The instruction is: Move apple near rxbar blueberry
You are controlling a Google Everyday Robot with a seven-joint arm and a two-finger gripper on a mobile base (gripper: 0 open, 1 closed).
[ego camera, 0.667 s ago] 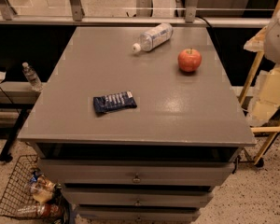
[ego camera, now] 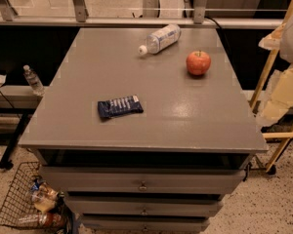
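On the far right part of the grey table [ego camera: 88, 126]: the apple [ego camera: 198, 63], red-orange. Stands upright, stem up, touching only the tabletop.

Toward the front left: the rxbar blueberry [ego camera: 120, 107]. Lies flat, dark navy with white lettering facing up, long side running roughly left to right and slightly tilted. Sits well apart from the apple, diagonally across the table from it.

Near the far edge: a clear water bottle [ego camera: 159, 38]. Lies on its side, white cap pointing toward the front left. Rests behind and to the left of the apple, near it but not touching.

Beyond the right edge of the table: the end effector [ego camera: 279, 97], pale cream, partly cut off at the edge of view. Hangs off to the side of the apple, apart from it and from the tabletop. Cannot tell whether wide, narrow, or holding anything.

Under the tabletop: stacked drawers [ego camera: 143, 183] with small knobs. On the speckled floor at the front left: a wire basket [ego camera: 10, 206] with packaged items inside. On a low shelf to the left: a second small bottle [ego camera: 32, 79], upright.
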